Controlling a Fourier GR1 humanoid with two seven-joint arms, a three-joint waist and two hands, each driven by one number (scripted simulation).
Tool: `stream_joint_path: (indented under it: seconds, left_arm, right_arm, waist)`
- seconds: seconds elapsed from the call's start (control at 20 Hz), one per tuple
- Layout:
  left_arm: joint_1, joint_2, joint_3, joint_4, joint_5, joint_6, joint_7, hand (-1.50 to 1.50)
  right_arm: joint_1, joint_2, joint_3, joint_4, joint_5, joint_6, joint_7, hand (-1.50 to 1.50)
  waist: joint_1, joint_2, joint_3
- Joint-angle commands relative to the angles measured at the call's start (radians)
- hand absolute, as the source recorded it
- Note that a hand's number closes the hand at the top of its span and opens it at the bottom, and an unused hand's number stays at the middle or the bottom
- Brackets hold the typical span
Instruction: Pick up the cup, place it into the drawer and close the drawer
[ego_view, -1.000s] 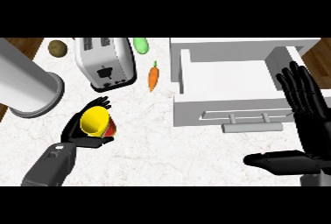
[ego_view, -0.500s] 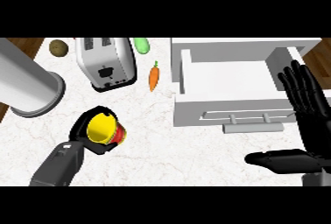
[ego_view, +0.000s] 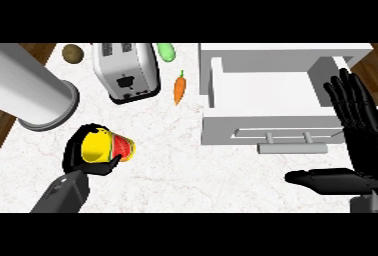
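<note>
We see the left robot hand (ego_view: 93, 168) at the lower left of the head view, its black fingers and thumb curled round the cup (ego_view: 105, 147), so it is gripping it. The cup is yellow with a red band and is tilted, its open mouth turned towards the upper left. It sits above the white marbled tabletop (ego_view: 184, 175), to the left of the drawer (ego_view: 266, 92) and well apart from it; we cannot tell whether the cup touches the surface.

The drawer is pulled out and open, its pale inside bare, with a grey bar handle (ego_view: 291, 146) on its front panel.

The right robot hand (ego_view: 359, 145) shows at the right edge, open, with straight fingers pointing up over the drawer's right side and the thumb stretched out to the left below the handle.

Behind the cup a large grey cylinder (ego_view: 33, 95) lies at an angle on the left. A silver toaster (ego_view: 127, 70) stands near the top, with an orange carrot (ego_view: 179, 87) between it and the drawer. A brown potato (ego_view: 71, 51) lies left of the toaster and a green vegetable (ego_view: 167, 51) just right of its top
</note>
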Motion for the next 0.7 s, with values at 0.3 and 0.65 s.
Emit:
stream_joint_path:
  seconds: [0.3,0.65]
  left_arm:
    - [-0.079,-0.022,0.013,-0.151,0.052,-0.032,-0.072,1.50]
    - [-0.140,-0.079,-0.088,-0.378,0.026,0.073,0.126,1.50]
  right_arm:
    - [0.022,-0.013,-0.032,0.013,-0.019,0.018,-0.017,-1.50]
    - [-0.008,-0.048,-0.083,0.029,-0.046,0.032,0.003,-1.50]
  waist:
    - [0.008,-0.010,0.003]
    - [0.019,-0.014,0.005]
